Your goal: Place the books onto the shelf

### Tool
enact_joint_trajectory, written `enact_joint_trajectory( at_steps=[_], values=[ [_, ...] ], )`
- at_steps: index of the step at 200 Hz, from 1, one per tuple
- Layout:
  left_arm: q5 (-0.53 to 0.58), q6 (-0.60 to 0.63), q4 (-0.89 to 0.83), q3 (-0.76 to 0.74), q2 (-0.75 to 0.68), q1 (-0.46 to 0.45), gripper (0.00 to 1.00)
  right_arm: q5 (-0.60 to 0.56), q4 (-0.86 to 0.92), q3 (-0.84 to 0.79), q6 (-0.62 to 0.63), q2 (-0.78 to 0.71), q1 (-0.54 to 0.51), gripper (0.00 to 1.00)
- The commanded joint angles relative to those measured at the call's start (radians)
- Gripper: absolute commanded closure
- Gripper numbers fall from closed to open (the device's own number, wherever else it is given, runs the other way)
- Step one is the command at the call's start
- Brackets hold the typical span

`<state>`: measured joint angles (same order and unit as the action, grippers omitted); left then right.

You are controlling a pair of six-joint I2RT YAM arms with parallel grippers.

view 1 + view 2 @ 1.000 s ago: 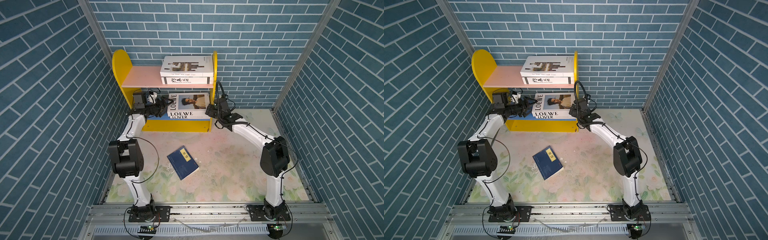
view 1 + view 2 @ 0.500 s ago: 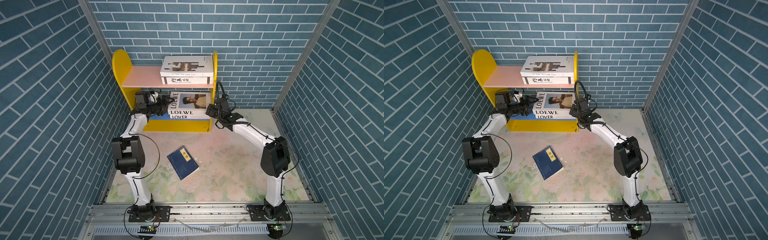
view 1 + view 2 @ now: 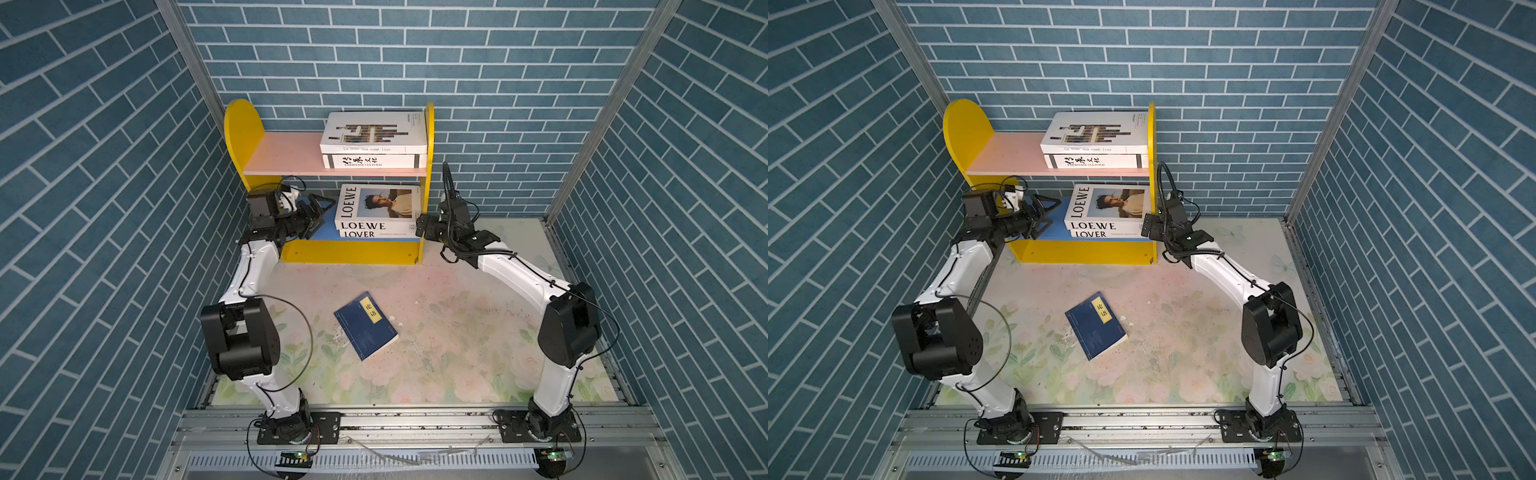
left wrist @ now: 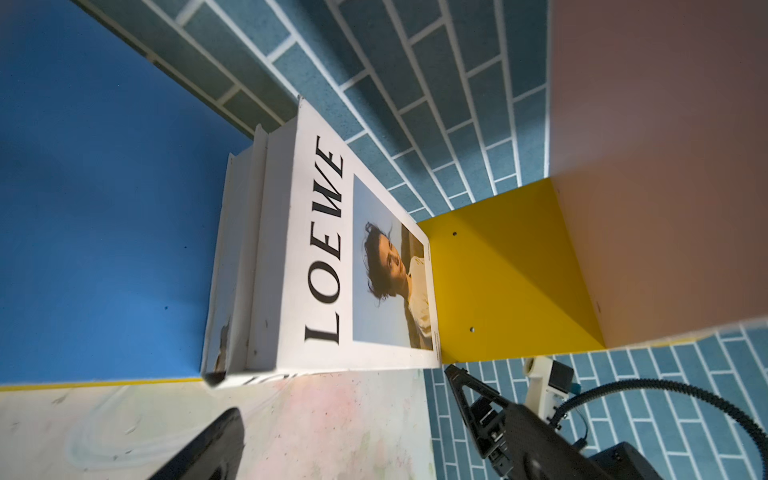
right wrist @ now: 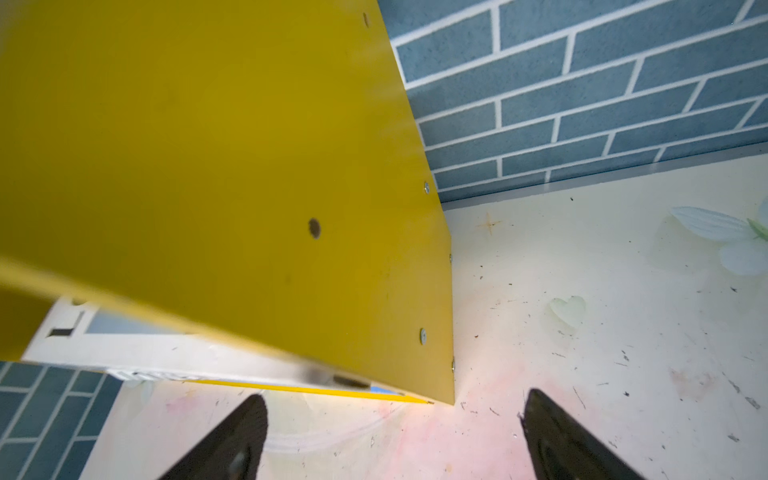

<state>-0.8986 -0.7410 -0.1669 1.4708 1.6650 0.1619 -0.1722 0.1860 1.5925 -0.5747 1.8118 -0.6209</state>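
Observation:
The shelf [image 3: 245, 124] stands against the back wall. Two white books [image 3: 374, 143] lie stacked on its pink upper board. The LOEWE book [image 3: 378, 208] lies on the LOVER book [image 3: 374, 235] on the blue lower board [image 4: 104, 208]. A thin navy book [image 3: 365, 324] lies flat on the table in both top views. My left gripper [image 3: 318, 212] is open beside the stack's left edge, holding nothing. My right gripper [image 3: 422, 226] is open and empty just in front of the right side panel [image 5: 208, 166].
Blue brick walls close in the floral table [image 3: 457, 332] on three sides. The pink board's left half [image 3: 286, 153] and the blue board's left part are bare. The arm bases sit on the front rail [image 3: 415, 419].
Both grippers' jaws have spread wider. The left arm's elbow has dropped towards the front. The top book on the lower board has moved slightly back.

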Motion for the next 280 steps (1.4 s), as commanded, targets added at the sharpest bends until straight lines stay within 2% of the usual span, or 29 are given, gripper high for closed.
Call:
enact_joint_trajectory(
  at_steps=[1,20,41,58,77,97,108,145,185,240,280],
  values=[
    [-0.004,0.132,-0.151,-0.1,-0.093,-0.004,0.0,0.05,-0.036,-0.094,0.003,-0.133,-0.001,0.04],
    [0.025,0.155,-0.213,-0.193,-0.165,-0.001,0.0,0.06,-0.032,-0.19,-0.021,-0.21,0.0,0.04],
    [0.028,0.106,-0.22,-0.31,-0.226,-0.002,0.0,0.068,-0.024,-0.276,-0.043,-0.279,-0.005,0.04],
    [0.087,0.092,-0.245,-0.422,-0.29,-0.002,0.0,0.076,-0.02,-0.338,-0.059,-0.314,-0.012,0.05],
    [0.209,0.051,-0.283,-0.552,-0.359,-0.002,0.0,0.043,0.005,-0.387,-0.07,-0.321,-0.04,0.05],
    [0.228,-0.051,-0.2,-0.705,-0.408,-0.006,0.01,0.039,0.022,-0.42,-0.077,-0.29,-0.078,0.06],
    [0.241,-0.069,-0.184,-0.763,-0.424,-0.014,0.01,0.055,0.016,-0.425,-0.083,-0.263,-0.099,0.07],
    [0.337,-0.038,-0.248,-0.823,-0.459,-0.03,0.0,0.147,0.008,-0.362,-0.089,-0.109,-0.157,0.13],
    [0.341,-0.07,-0.183,-0.871,-0.445,-0.046,0.01,0.253,-0.008,-0.271,-0.085,0.06,-0.186,0.18],
    [0.416,-0.14,-0.15,-0.927,-0.431,-0.167,0.07,0.316,-0.004,-0.211,-0.082,0.162,-0.198,0.22],
    [0.433,-0.198,-0.103,-0.974,-0.413,-0.227,0.12,0.365,0.012,-0.149,-0.079,0.236,-0.214,0.34]
  ],
)
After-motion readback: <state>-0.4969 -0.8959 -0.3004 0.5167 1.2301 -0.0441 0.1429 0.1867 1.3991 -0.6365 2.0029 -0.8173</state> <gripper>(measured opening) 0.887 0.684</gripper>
